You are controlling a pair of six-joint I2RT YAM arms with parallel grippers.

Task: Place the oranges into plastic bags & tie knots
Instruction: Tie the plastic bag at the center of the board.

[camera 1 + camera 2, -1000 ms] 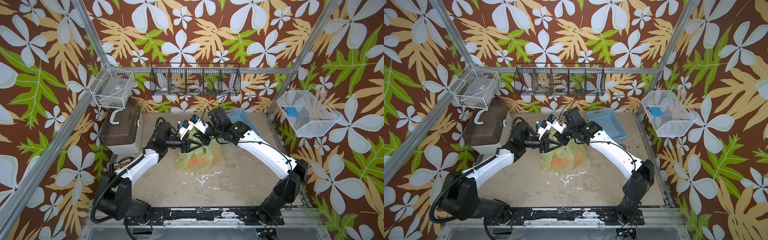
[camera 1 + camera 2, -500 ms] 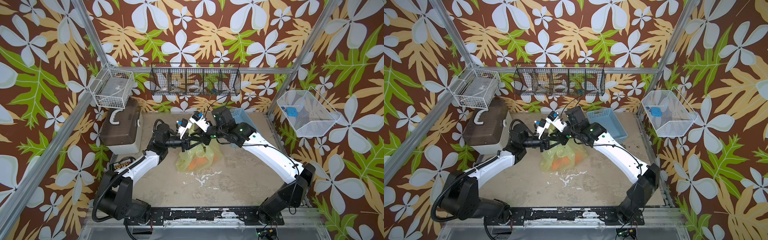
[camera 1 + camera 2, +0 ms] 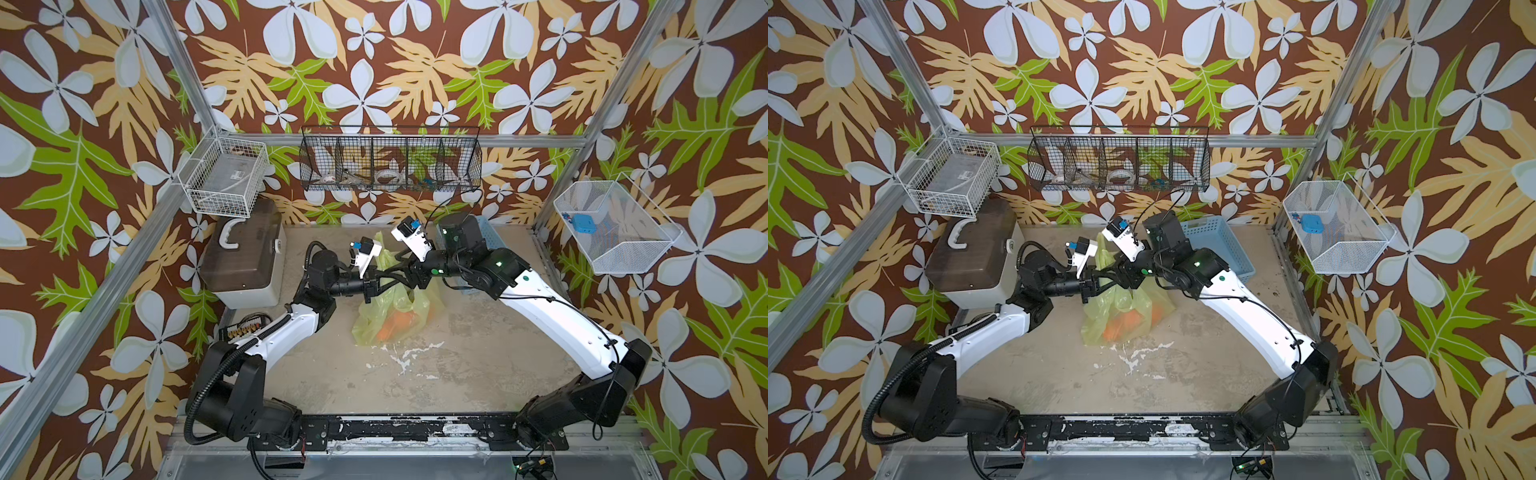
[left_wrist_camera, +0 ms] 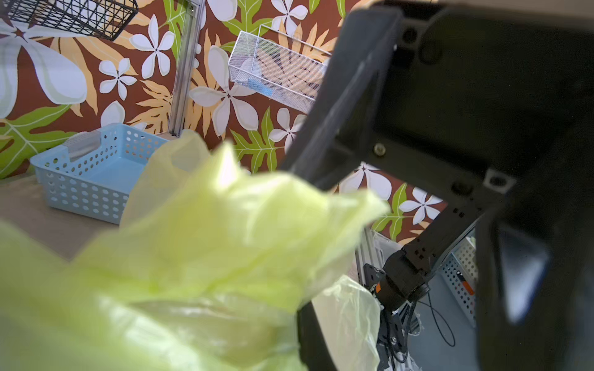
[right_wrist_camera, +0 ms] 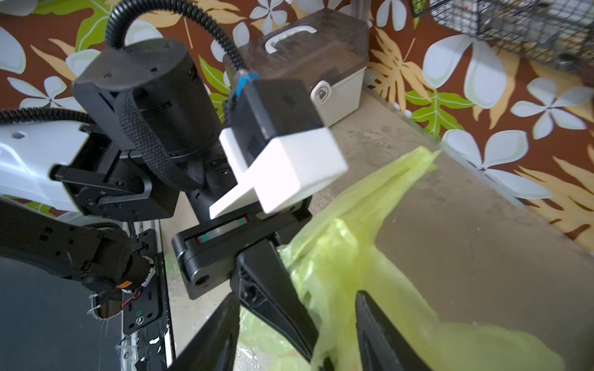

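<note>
The yellow-green plastic bag (image 3: pixel 376 320) (image 3: pixel 1100 320) sits mid-table with the oranges (image 3: pixel 395 326) (image 3: pixel 1125 322) showing through it. My left gripper (image 3: pixel 386 279) (image 3: pixel 1105 283) reaches in from the left and is shut on the bag's bunched top (image 4: pixel 209 257). Facing it from the right, my right gripper (image 3: pixel 405 272) (image 5: pixel 299 337) is open. Its fingers (image 5: pixel 379 334) straddle the left gripper's fingers (image 5: pixel 273 289) and the plastic. One handle end (image 3: pixel 380 249) (image 5: pixel 418 160) sticks up loose. Any knots are hidden between the two grippers.
A light-blue perforated basket (image 3: pixel 486 232) (image 3: pixel 1217 241) (image 4: pixel 90 173) stands behind the right arm. A brown-lidded box (image 3: pixel 241 257) sits at the back left. Wire baskets (image 3: pixel 390 166) hang on the walls. Bare table (image 3: pixel 415 374) lies in front of the bag.
My left gripper has shut on the bag's top. My right gripper has opened from shut, and the right arm's elbow has swung out to the right.
</note>
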